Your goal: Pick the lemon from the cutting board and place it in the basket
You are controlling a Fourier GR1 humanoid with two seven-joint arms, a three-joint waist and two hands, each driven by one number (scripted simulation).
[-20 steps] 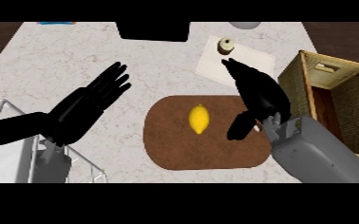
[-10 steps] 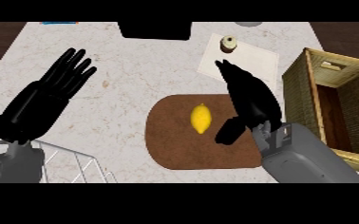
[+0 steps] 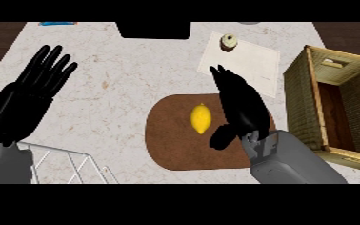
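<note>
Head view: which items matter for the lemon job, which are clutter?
Job: yellow lemon; brown oval cutting board; woven wicker basket; right hand, open beside the lemon.
Clutter: white paper sheet; small frosted cupcake; white wire rack; black box.

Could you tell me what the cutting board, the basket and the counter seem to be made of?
The cutting board looks like dark wood with a matte finish: an even brown, no shine. The basket looks woven, perhaps wicker: fine ribbing on tan walls. The counter looks like polished stone, maybe marble: pale with brownish veins.
</note>
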